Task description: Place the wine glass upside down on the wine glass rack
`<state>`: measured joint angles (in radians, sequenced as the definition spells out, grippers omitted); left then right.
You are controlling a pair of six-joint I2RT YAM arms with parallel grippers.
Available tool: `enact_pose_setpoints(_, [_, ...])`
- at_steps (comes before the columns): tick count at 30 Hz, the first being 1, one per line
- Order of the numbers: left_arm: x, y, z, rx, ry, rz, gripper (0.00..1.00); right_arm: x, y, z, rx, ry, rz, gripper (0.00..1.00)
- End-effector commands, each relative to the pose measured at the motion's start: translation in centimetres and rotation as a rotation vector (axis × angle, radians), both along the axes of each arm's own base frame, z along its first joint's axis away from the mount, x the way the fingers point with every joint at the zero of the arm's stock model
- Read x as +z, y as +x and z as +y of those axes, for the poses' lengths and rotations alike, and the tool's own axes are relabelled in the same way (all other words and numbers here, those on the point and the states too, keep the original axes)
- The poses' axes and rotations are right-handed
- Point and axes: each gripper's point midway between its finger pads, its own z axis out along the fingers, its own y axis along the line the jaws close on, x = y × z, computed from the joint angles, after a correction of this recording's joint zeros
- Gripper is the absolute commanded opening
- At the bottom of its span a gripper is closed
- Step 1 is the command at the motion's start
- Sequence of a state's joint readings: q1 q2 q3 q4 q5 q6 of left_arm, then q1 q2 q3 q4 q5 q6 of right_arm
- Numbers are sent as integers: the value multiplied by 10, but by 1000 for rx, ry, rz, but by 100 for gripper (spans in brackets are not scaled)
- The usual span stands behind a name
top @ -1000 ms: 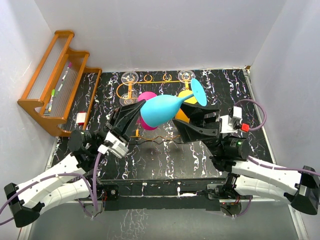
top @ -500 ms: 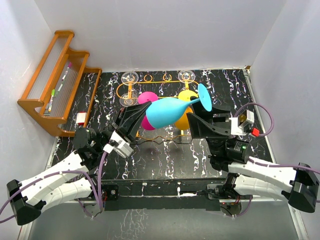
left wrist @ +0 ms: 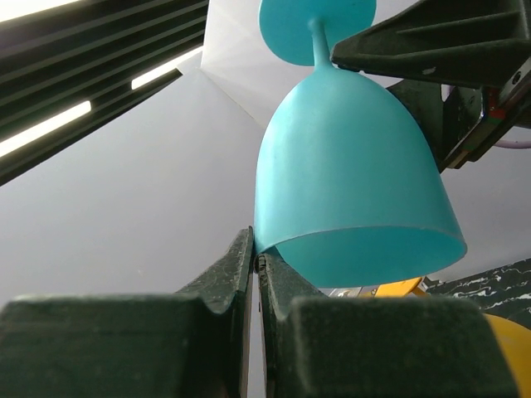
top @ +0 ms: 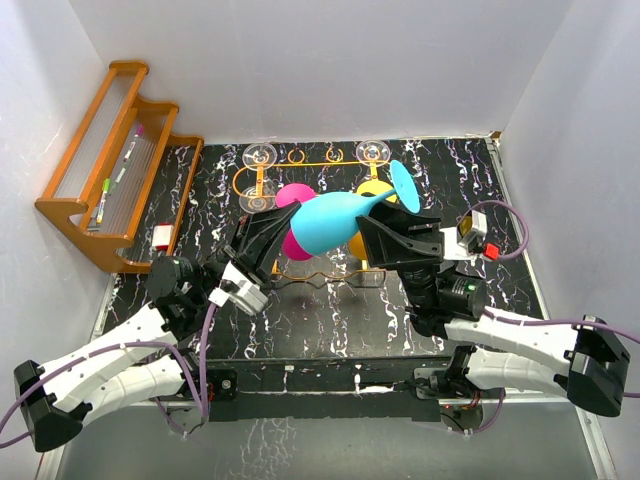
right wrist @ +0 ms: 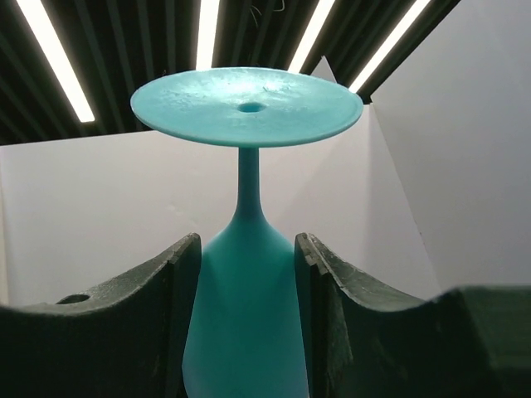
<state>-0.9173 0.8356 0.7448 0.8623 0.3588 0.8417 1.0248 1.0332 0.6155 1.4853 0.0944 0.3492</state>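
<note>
The teal wine glass (right wrist: 246,282) stands foot-up, its flat base set against the ceiling lights (right wrist: 51,60). The right gripper (right wrist: 246,249) sets its dark fingers (right wrist: 170,315) either side of the bowl's shoulder; contact is unclear.

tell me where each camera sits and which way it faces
top external: above and behind the arms, looking down at the table; both arms show, meeting at the wine glass near the wine glass rack.
left wrist: looks up along the left claw, shut on the glass rim.
right wrist: looks up past the right claw at the glass foot.
shared: all see the glass.
</note>
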Motion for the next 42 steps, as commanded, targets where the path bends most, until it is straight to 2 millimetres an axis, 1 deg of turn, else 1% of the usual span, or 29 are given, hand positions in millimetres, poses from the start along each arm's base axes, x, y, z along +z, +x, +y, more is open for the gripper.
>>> enact_pose_setpoints(1, [8,-14,5,-35,-27,-57,0,34,-23,-43,18,218,-110,49])
enact_pose_setpoints(4, [8,-14,6,-32,-26,-59,0,34,-23,-42,29,220,-108,49])
enact_pose_setpoints(5, [9,-15,6,-31,-26,-63,0,34,-23,-42,33,225,-107,47])
enact_pose_setpoints(8, [11,-14,7,-27,-28,-64,0,34,-25,-48,40,258,-111,46])
enact_pose_setpoints(9, [11,-14,7,-27,-29,-65,0,35,-25,-50,40,265,-110,48])
enact_pose_setpoints(11, [12,-14,7,-26,-30,-67,0,37,-26,-52,40,272,-113,58])
enact_pose_setpoints(14, [10,-15,6,-28,-26,-68,0,39,-27,-54,44,273,-116,62])
enact_pose_setpoints(16, [9,-15,6,-29,-23,-69,0,39,-28,-54,46,274,-115,68])
enact_pose_setpoints(18, [9,-15,6,-28,-23,-70,0,39,-27,-55,44,277,-114,70])
enact_pose_setpoints(33, [7,-14,5,-24,-17,-75,0,47,-38,-74,-52,285,-183,70])
enact_pose_setpoints(38, [5,-15,4,-30,-14,-75,0,44,-36,-65,-35,258,-180,69])
enact_pose_setpoints(42, [10,-15,5,-32,-24,-68,0,40,-33,-56,-6,243,-172,65])
